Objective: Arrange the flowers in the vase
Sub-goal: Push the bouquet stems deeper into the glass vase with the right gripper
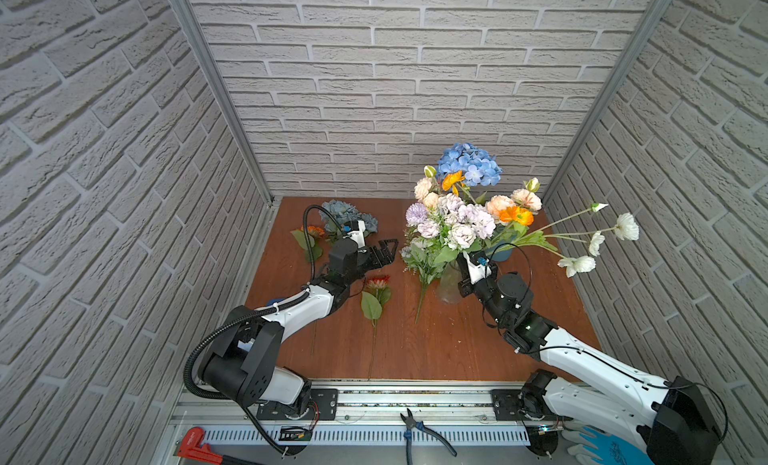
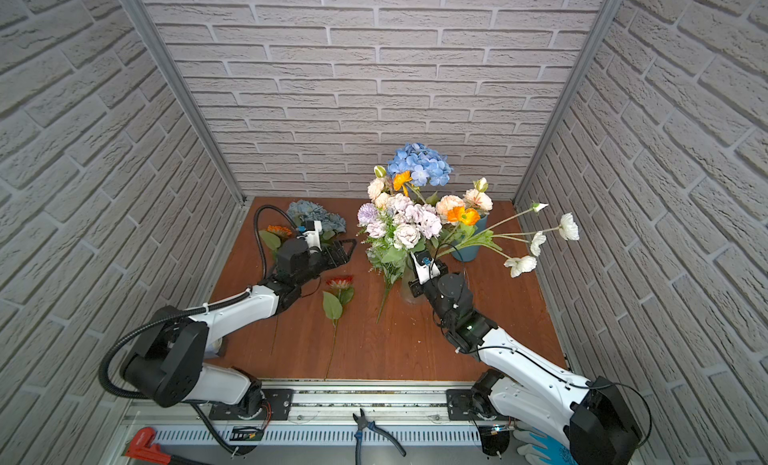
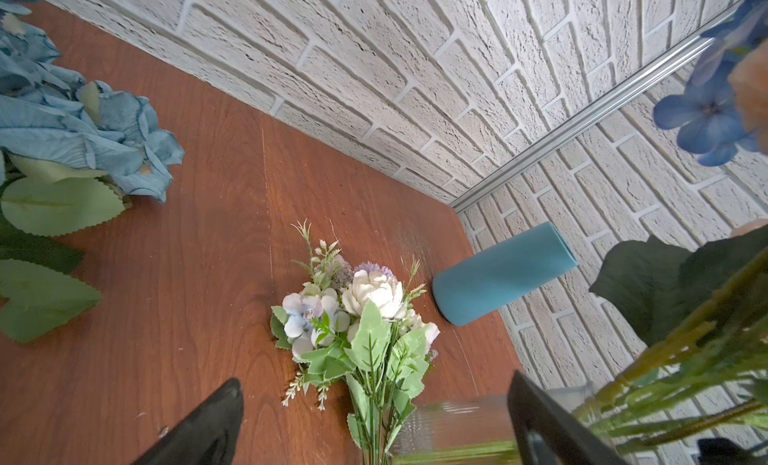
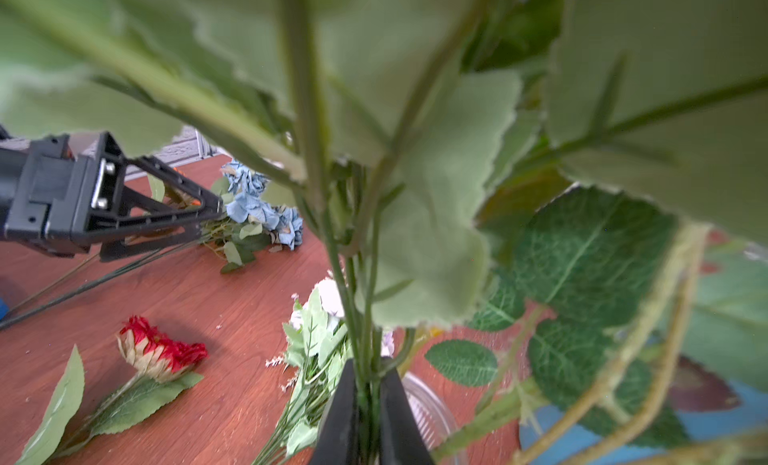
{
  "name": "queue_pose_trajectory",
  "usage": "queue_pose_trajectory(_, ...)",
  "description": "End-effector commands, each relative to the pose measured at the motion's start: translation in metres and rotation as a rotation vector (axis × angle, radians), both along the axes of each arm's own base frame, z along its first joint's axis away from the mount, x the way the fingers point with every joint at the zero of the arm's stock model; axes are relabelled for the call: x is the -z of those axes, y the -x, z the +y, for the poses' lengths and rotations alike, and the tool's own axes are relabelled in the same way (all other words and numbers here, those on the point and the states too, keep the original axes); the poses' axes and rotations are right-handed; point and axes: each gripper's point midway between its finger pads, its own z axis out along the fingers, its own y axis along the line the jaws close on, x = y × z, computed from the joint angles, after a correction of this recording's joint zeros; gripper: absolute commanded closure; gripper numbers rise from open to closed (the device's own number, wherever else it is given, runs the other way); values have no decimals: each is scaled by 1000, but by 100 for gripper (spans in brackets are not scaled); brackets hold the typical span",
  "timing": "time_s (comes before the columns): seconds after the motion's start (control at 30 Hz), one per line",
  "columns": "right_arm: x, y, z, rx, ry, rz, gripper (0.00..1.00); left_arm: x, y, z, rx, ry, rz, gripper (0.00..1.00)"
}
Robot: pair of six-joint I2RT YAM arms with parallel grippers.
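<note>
The right gripper (image 4: 369,371) is pinching its black fingers together on the green stems of a tall mixed bouquet of blue, peach, lilac and orange flowers (image 1: 457,217), right above the mouth of the clear ribbed glass vase (image 1: 449,286). The bouquet's white poppies (image 1: 625,226) are leaning out past the edge of the brown wooden tabletop (image 1: 457,346), close to the right-hand brick-pattern wall (image 1: 665,192). A teal cylindrical vase (image 1: 503,253) is standing just behind the glass one.

The left gripper (image 1: 388,253) is hanging over mid-table with its jaws spread wide, holding nothing. A lilac-white bunch (image 1: 422,263) is lying just beside the glass vase. A red daisy (image 1: 377,283), an orange daisy (image 1: 313,231) and a dusty-blue hydrangea (image 1: 345,213) are lying further left. Bare wood is showing along the near edge, between the arms.
</note>
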Motion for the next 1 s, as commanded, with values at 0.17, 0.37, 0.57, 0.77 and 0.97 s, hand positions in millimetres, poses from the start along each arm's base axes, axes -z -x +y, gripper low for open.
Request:
queue_pose_trajectory(0.17, 24, 3, -4, 28, -50, 79, 91, -20, -2, -7, 11, 26, -60, 2)
queue_pose_trajectory(0.37, 21, 7, -5, 23, -67, 88, 78, -19, -3, -10, 20, 25, -58, 2)
queue_pose_trajectory(0.57, 9, 8, -5, 23, -95, 86, 59, -22, -4, -13, 27, 31, -65, 2)
queue_pose_trajectory(0.77, -6, 8, -1, 10, -117, 68, 58, -23, -3, -13, 30, 31, -68, 2)
queue_pose_trajectory(0.97, -18, 10, 5, -9, -131, 69, 53, -24, -3, -13, 30, 30, -70, 2)
